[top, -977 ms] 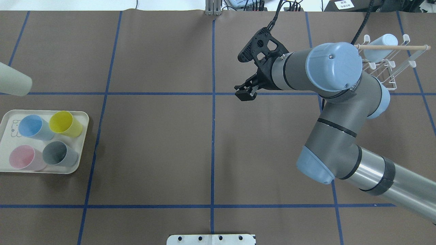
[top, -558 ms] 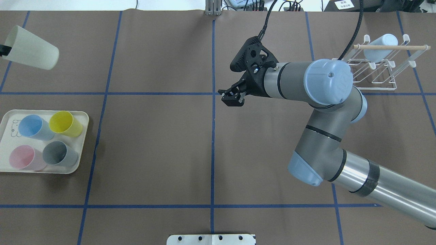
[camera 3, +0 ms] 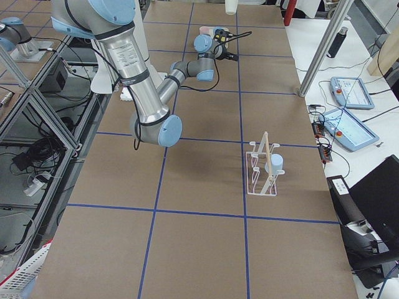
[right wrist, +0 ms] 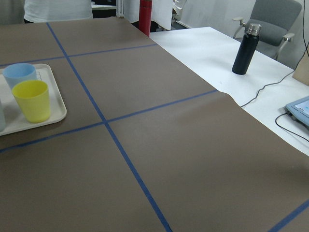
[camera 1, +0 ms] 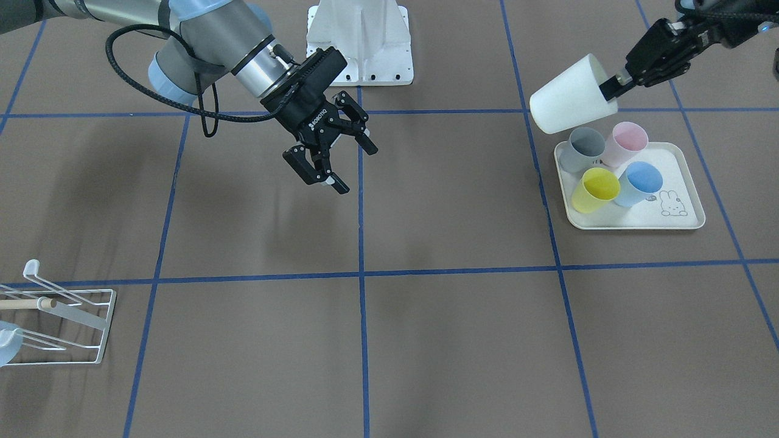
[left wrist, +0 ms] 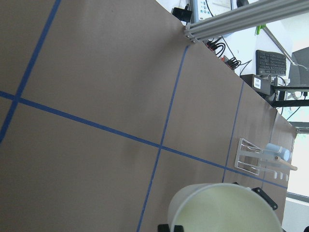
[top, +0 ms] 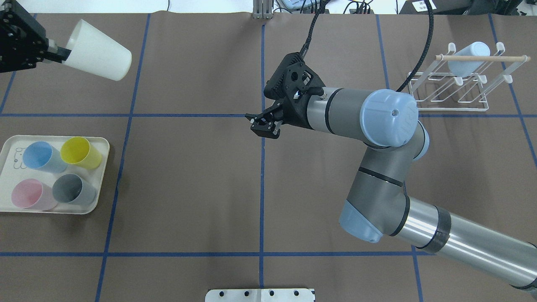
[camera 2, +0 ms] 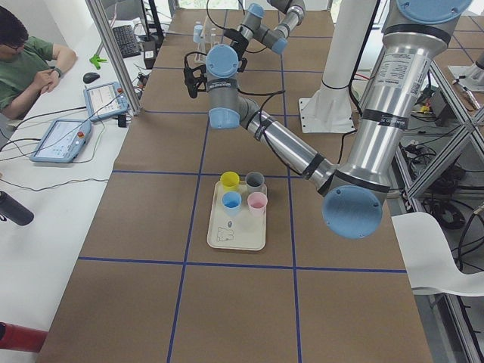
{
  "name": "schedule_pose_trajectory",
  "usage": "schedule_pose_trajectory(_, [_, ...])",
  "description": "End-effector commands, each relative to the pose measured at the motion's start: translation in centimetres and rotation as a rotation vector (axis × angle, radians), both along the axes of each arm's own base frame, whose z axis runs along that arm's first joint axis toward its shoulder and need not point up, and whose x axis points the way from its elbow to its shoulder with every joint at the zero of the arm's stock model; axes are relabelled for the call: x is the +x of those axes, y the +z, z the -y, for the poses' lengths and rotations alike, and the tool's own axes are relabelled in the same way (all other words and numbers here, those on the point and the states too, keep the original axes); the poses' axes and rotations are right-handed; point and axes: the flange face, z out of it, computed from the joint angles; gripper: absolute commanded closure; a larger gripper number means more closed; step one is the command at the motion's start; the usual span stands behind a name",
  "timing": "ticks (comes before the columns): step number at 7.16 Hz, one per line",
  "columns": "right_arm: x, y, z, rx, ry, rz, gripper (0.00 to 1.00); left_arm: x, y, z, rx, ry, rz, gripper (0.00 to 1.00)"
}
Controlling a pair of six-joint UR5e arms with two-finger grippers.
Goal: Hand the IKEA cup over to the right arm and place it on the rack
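At the far left, the left claw (top: 63, 53) is closed on the rim of the white IKEA cup (top: 98, 52). As far as I can make out, one finger is tucked inside the mouth. It holds the cup up in the air, off the worktop (top: 188, 188). The cup is tipped nearly onto its side, with its mouth toward the claw that carries it and its closed base pointing out to the right. Nearer the robot on that same side sits a cream tray (top: 84, 209) with four coloured cups (top: 77, 153) standing in it.

In the middle, about over the centre line, hangs the right claw (camera 1: 355, 168). Its fingers are spread wide with nothing between them, and it is turned toward the left side. The cup lies well apart from it, off to the robot's left and somewhat farther out across the worktop. The cup's long axis runs roughly toward the open claw, base first. To my eye the handover depends on closing that gap, and on the right claw closing across the cup's body rather than along it.

At the far right stands the white wire rack (top: 457, 90) with its wooden dowel (top: 503, 58). A pale blue cup (top: 467, 54) is already on it. Of the two arms, the right is plainly the nearer to the rack.
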Motion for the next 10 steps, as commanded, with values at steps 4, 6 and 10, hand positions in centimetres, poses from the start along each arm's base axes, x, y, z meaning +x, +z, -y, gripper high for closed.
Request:
schedule_pose_trajectory(4, [-0.1,-2.6,-3.3,0.185,-0.025,0.140,0.06,10.4,-6.1,-1.1,-0.007,0.016,-0.074,1.00])
schedule_pose_trajectory(6, [0.1,-3.1,-3.5,0.241,-0.017,0.124,0.06,11.1,-6.5,-1.0,-0.003,0.025,-0.076,1.00])
schedule_pose_trajectory(10, [0.2,-4.4,-3.6,0.271,-0.012,0.135,0.06,12.6,-6.8,-1.4,-0.004,0.038,-0.074,1.00])
